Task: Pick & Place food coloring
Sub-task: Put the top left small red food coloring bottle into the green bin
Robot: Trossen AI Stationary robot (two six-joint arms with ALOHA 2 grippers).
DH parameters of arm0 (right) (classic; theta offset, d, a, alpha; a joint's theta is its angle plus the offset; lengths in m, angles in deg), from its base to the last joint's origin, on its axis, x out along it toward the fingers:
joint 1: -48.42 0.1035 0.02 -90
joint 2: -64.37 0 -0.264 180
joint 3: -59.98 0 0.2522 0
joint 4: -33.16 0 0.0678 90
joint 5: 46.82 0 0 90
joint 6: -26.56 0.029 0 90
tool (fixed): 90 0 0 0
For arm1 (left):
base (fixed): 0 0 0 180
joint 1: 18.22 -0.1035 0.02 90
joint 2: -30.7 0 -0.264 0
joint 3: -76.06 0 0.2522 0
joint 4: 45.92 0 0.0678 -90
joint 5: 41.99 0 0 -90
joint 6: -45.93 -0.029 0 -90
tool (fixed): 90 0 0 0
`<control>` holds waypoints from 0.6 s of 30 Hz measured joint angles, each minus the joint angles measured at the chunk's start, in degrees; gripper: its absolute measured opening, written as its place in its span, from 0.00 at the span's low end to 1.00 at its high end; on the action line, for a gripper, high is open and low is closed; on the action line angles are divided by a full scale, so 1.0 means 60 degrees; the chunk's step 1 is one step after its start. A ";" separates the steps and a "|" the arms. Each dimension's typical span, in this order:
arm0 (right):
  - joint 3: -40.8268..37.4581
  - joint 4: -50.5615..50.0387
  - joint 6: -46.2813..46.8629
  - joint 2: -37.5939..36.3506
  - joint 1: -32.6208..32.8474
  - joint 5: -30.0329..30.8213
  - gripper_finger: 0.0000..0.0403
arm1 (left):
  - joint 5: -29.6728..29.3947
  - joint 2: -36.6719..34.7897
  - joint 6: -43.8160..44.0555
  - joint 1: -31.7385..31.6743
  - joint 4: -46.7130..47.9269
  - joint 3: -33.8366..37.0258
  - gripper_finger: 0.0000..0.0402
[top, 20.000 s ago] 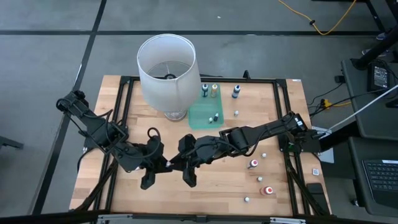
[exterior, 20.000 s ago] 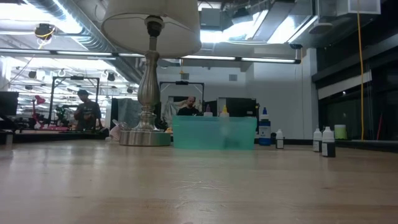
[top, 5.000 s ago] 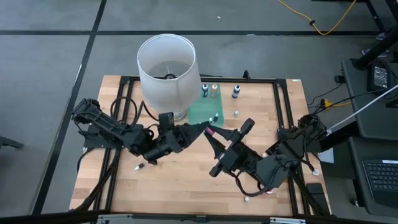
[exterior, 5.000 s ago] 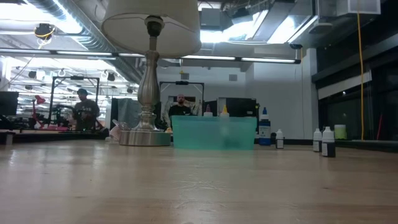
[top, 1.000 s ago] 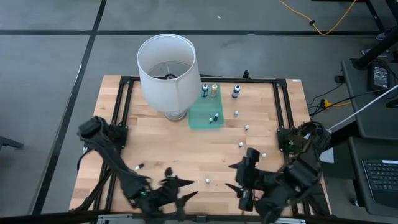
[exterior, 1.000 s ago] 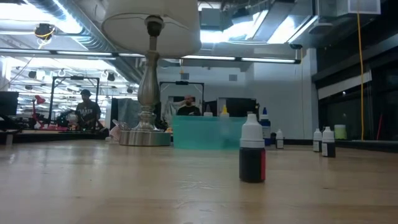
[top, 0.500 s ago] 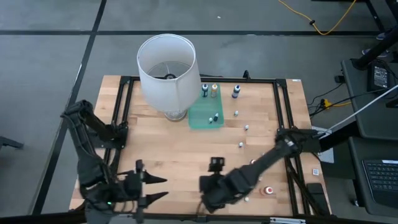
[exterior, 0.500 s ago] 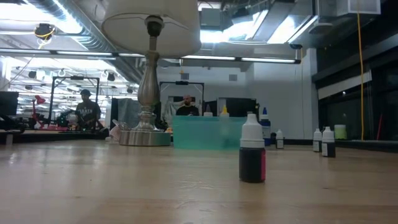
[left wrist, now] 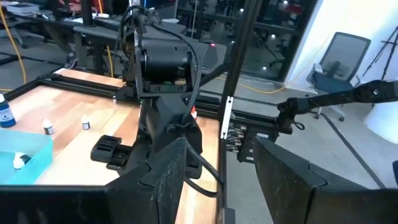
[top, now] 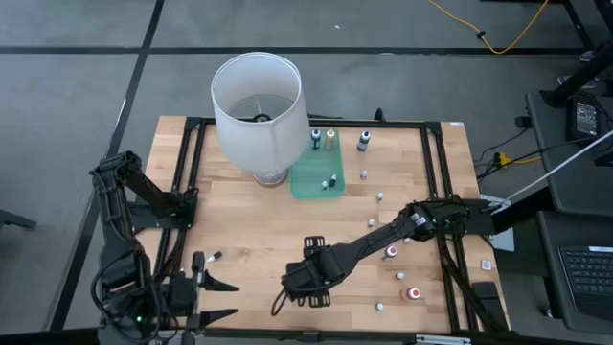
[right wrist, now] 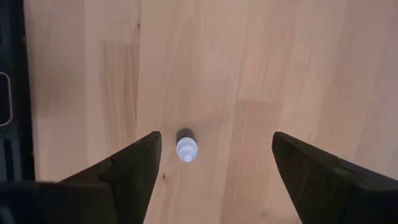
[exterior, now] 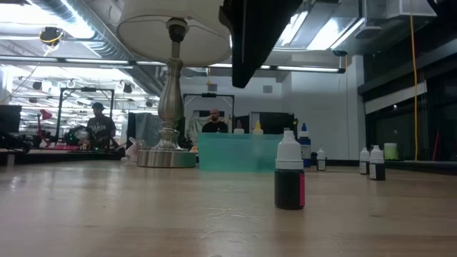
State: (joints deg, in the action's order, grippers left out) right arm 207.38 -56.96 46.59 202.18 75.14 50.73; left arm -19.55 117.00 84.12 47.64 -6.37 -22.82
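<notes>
- White lampshade (top: 257, 103) at the table's far edge is your landmark; the wooden table (top: 287, 230) carries everything else
- Green tray (top: 317, 175) sits just beside the lamp's base, with at least one tiny bottle inside; it looks like the drop-off, judging by that
- Right gripper (top: 299, 283) hangs well toward the near edge from the lamp, fingers spread wide and empty, pointing straight down, likely lined up for a top-down pinch
- Left gripper (top: 213, 299) is parked at the near-left corner, far from the lamp, jaws apart and holding nothing
- Target food coloring bottle (right wrist: 186, 148) stands upright between the right fingers; only your right wrist view shows that centring
- Low view alone shows its pink-red label strip and the dark gripper mass above; the high view hides it under the arm
</notes>
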 joint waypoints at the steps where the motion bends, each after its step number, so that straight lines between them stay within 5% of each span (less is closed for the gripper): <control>1: 0.0000 0.0005 -0.0065 0.0044 0.0000 0.0024 0.76 | -0.0034 0.0000 -0.0001 0.0038 0.0021 0.0000 0.45; 13: -0.0082 -0.2377 0.1272 -0.0124 0.0821 -0.0366 0.76 | -0.0167 0.0000 -0.0018 0.0132 0.0237 0.0000 0.45; 18: -0.1584 -0.2259 0.1333 -0.0870 0.0958 -0.0181 0.76 | -0.0561 0.0000 -0.0066 0.0076 0.0243 0.0000 0.45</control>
State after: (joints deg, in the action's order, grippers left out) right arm 197.88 -70.52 54.59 196.97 80.89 49.64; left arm -22.92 117.00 83.73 48.10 -4.91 -22.82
